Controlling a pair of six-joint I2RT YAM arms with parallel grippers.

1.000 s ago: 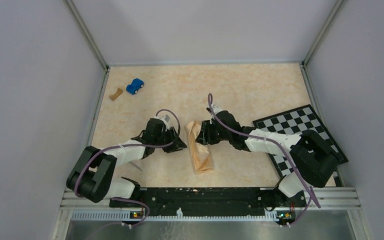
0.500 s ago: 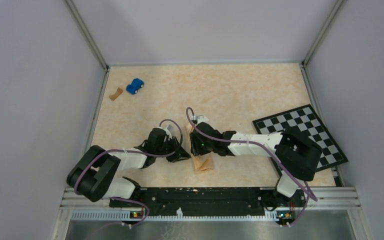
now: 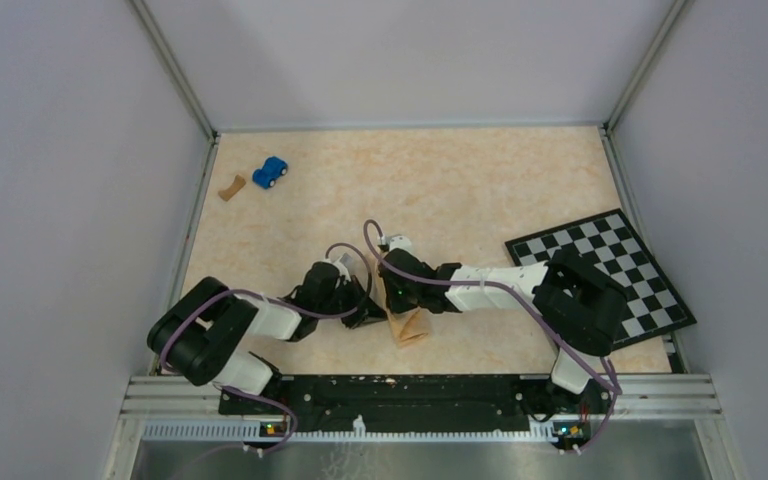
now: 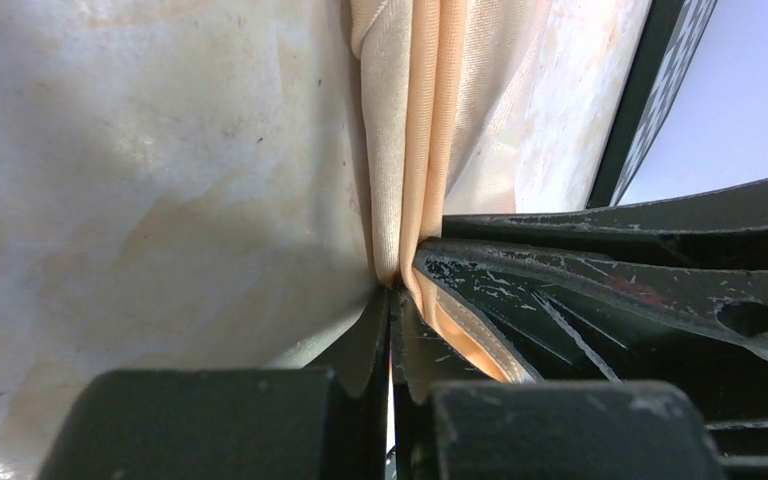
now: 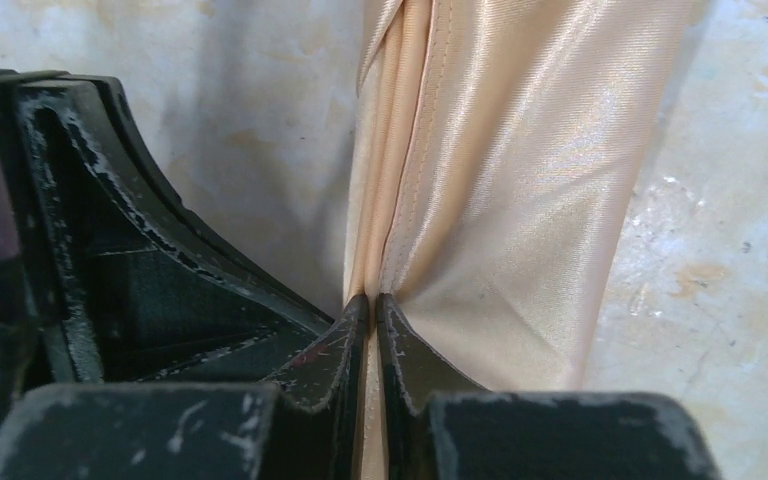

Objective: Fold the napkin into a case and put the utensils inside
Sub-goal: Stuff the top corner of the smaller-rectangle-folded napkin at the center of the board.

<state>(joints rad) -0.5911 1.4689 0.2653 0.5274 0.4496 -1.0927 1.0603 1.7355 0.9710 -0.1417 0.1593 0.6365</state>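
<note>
The tan-orange napkin (image 3: pixel 407 326) lies as a narrow folded strip near the table's front, mostly covered by both grippers. My left gripper (image 3: pixel 367 312) comes in from the left. Its jaws are shut, and the tips (image 4: pixel 392 292) pinch the gathered fold of the napkin (image 4: pixel 405 150). Meeting it from the right, my right gripper (image 3: pixel 392 296) is shut (image 5: pixel 370 302) on the napkin (image 5: pixel 520 170), with a strip of cloth showing between the fingers. The two grippers touch tip to tip on the same ridge of cloth. The utensils are out of view.
A black-and-white checkerboard (image 3: pixel 625 262) lies at the right, partly under the right arm. A small blue toy car (image 3: pixel 271 172) and a brown curved scrap (image 3: pixel 230 186) sit at the far left by the wall. Walls close in three sides.
Both grippers have closed from open. The right arm swung left and nearer along the napkin, and the left gripper moved in to meet it.
</note>
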